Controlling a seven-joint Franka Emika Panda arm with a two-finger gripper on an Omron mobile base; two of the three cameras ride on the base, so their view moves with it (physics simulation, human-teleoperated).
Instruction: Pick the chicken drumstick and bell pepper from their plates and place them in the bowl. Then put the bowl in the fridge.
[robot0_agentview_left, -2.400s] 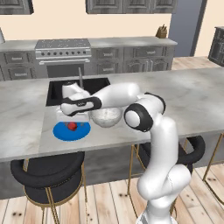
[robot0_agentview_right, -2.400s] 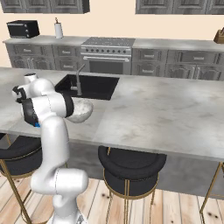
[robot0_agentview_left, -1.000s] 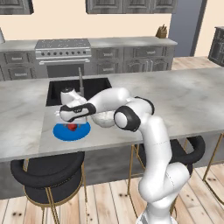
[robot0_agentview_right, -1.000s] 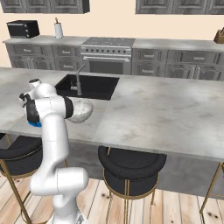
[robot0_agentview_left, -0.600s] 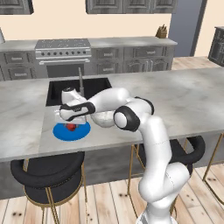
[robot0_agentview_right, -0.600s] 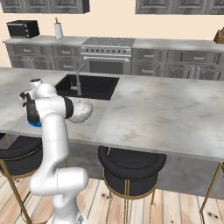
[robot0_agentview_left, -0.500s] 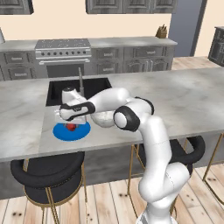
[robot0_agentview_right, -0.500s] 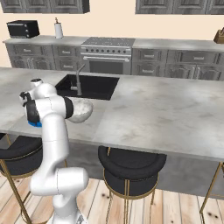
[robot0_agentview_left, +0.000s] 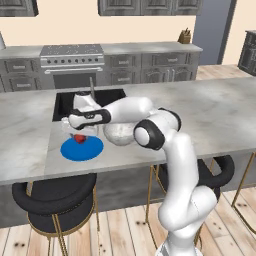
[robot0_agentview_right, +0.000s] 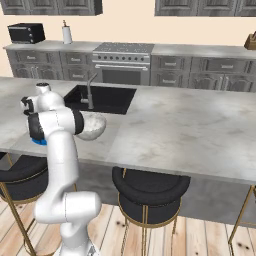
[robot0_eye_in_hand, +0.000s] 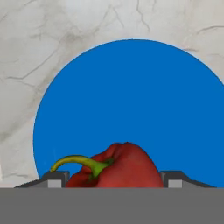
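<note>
we see the gripper with its two dark fingertips set on either side of the glossy red bell pepper, pinching it above the flat round blue plate. its curved green stem points left. the speckled bowl sits beside on the veined marble counter.

We see a pale grey marble-look counter, smooth with thin dark veins and a faint sheen. On it lies 1 bright blue plate, flat, uniform and matt like plastic. The bell pepper has glossy, slightly wrinkled red skin and a smooth green stem. The bowl looks like speckled white-grey stone. The floor is pale wood planks.
</note>
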